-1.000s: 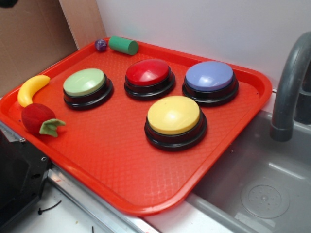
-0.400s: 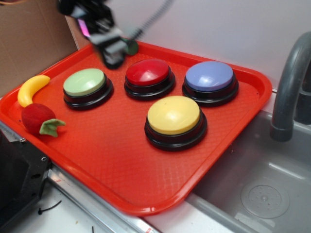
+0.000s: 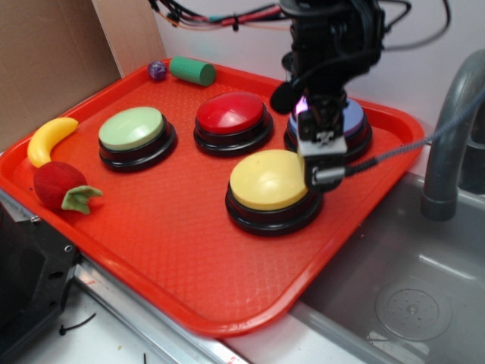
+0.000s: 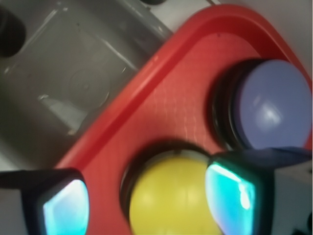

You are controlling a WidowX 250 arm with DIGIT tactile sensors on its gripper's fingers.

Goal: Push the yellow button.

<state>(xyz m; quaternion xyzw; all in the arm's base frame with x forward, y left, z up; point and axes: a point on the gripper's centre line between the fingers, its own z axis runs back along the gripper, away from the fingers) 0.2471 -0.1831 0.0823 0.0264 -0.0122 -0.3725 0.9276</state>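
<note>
The yellow button, a pale-yellow dome on a black base, sits near the middle of the red tray. My gripper hangs over the button's right edge, between it and the blue button, which it partly hides. In the wrist view, which is blurred, the yellow button shows between my two widely spread fingers, and the gripper is open with nothing held. Whether the fingers touch the dome cannot be told.
A pale-green button and a red button stand on the tray's far half. A toy banana, a red plush strawberry, a green cylinder and a small purple object lie along its left and back. A grey sink and faucet lie to the right.
The arm came in from the upper left, passed the tray's back near the green cylinder, and swept right and down to the yellow button's right edge.
</note>
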